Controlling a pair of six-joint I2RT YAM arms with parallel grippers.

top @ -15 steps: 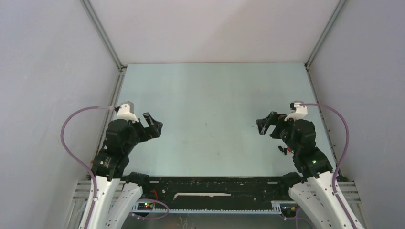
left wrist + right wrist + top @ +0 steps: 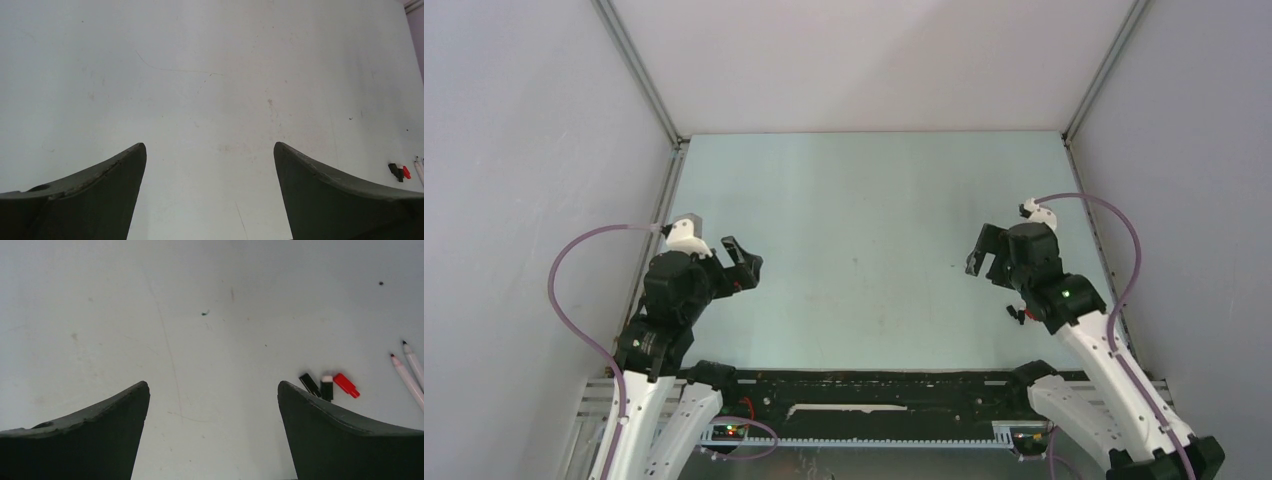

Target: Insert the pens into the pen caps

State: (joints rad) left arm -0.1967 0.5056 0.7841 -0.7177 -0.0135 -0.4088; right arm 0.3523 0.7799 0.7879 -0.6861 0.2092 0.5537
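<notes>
Pens lie bare on the table (image 2: 864, 200) at the right edge of the right wrist view. They are a red-tipped pen (image 2: 407, 381) and a black-tipped pen (image 2: 414, 363), both slim, smooth white barrels tapering to a small coloured nib. They lie just beside each other and nearly parallel, nibs pointing up and to the left, with their far ends cut off by the frame.

Near them, to the left, three short caps sit in a tight group. There is a glossy black cap (image 2: 309, 384) leaning left, a black cap with a white end (image 2: 326, 388) standing straight up the frame, and a bright red cap (image 2: 346, 385) leaning left. They are close enough that I cannot tell whether they touch. None of them is on a pen.

In the top view this cluster is only a dark and red speck just beside the right arm's wrist. In the left wrist view it shows tiny at the far right edge.

The right gripper (image 2: 214, 385) hangs above the table with its jaws spread wide and nothing between them. Its fingers (image 2: 100, 440) are matte dark, curved wedges with slightly worn edges. The left gripper (image 2: 209, 147) is likewise spread apart and empty, well apart from the pens across the table.

The table surface is pale, flat and matte, marked with faint scuffs, small specks and a few thin scratch lines.
</notes>
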